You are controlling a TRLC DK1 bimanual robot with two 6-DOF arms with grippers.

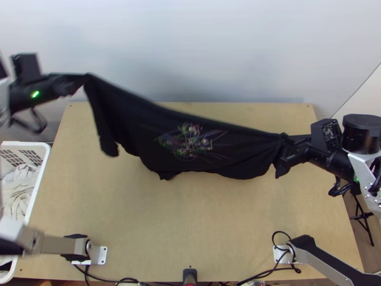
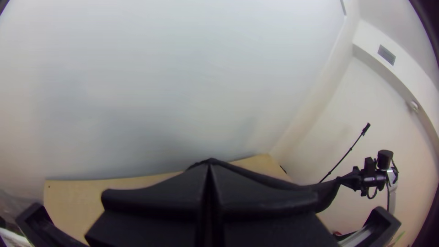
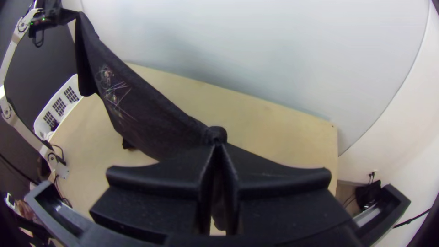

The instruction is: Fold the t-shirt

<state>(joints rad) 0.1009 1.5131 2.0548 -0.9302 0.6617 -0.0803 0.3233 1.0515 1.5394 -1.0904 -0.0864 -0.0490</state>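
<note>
In the top view the black t-shirt [image 1: 190, 148] hangs stretched between both grippers, its coloured print facing up toward the camera. My left gripper [image 1: 82, 78] is shut on its raised corner at the upper left. Lower down at the right, my right gripper [image 1: 288, 144] is shut on the other end, where the cloth bunches. In the left wrist view my left gripper [image 2: 210, 169] has its fingers together on black cloth. In the right wrist view a knob of the shirt [image 3: 155, 119] sticks out between the closed fingertips of my right gripper [image 3: 218, 146].
The wooden table [image 1: 190, 224] lies below the hanging shirt. A white basket [image 1: 40, 183] with light cloth inside stands at the left edge. A wall rises behind the table, and cables run along the near edge.
</note>
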